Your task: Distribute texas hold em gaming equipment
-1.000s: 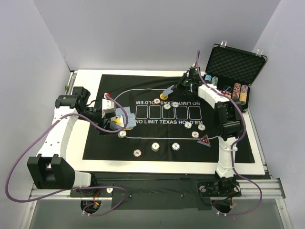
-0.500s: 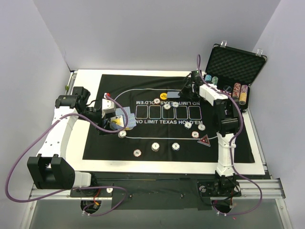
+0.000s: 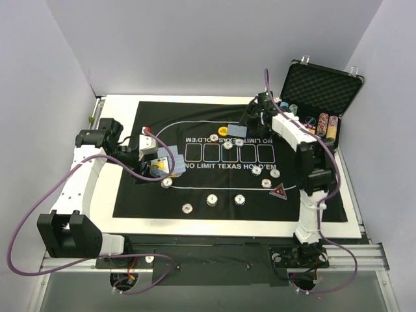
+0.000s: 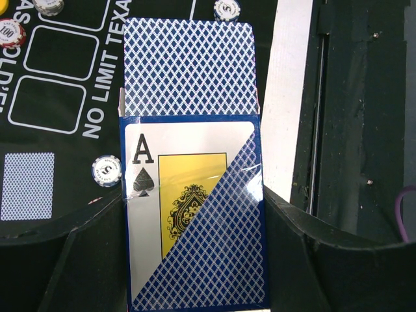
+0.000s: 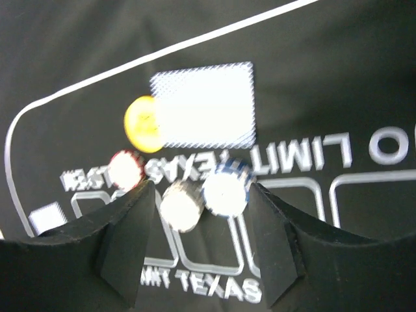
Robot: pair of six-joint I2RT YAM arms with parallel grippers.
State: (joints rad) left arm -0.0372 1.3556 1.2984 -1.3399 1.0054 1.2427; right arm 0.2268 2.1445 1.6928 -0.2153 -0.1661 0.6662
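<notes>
My left gripper [image 4: 194,260] is shut on a card deck box [image 4: 195,214] with an ace of spades on it, and blue-backed cards [image 4: 188,68] stick out of its top. In the top view the left gripper [image 3: 155,158] hovers over the mat's left end. My right gripper [image 5: 199,195] is open and empty above three chips [image 5: 225,190]. Just beyond them a blue-backed card [image 5: 205,104] lies flat, overlapping a yellow disc [image 5: 138,123]. In the top view the right gripper [image 3: 252,120] stands beside that card [image 3: 238,130]. Several chips [image 3: 212,199] and a red triangle marker [image 3: 279,192] lie on the mat.
The black mat [image 3: 195,195] covers a white table top [image 3: 117,104]. An open case [image 3: 323,83] with tall chip columns [image 3: 325,125] stands at the back right. Another card [image 4: 27,186] lies on the mat near the left gripper.
The right gripper has opened and let go of the card, which now lies flat by the yellow disc. The left arm has not moved.
</notes>
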